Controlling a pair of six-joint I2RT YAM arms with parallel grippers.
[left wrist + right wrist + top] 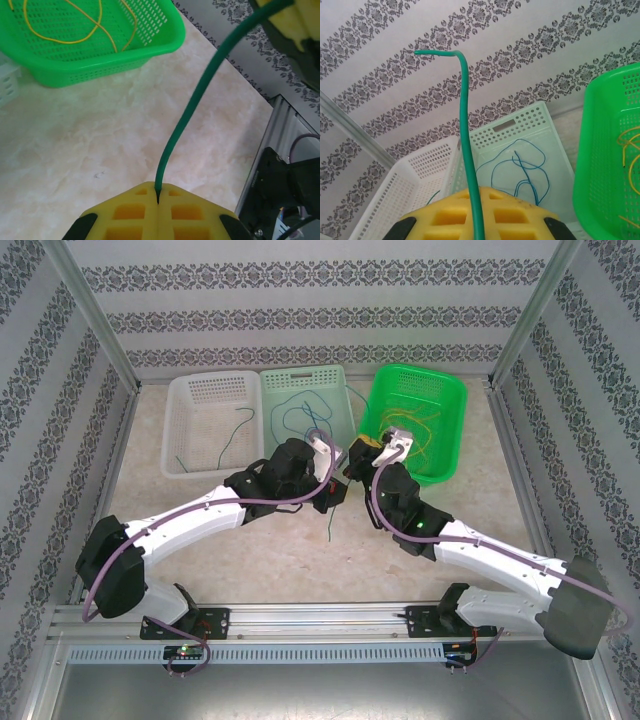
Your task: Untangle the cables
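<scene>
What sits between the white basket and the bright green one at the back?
A pale mint basket with thin blue cable curled inside; the top and right wrist views both show it.

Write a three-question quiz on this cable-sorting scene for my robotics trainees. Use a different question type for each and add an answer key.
1. True or false: the left end effector is shut on a green cable.
2. Multiple choice: what colour are the thin cables lying in the bright green basket? A. blue B. yellow C. red
3. Fill the blank: the blue cables lie in the ___ basket of the row.

Key: 1 true; 2 B; 3 middle.
</scene>
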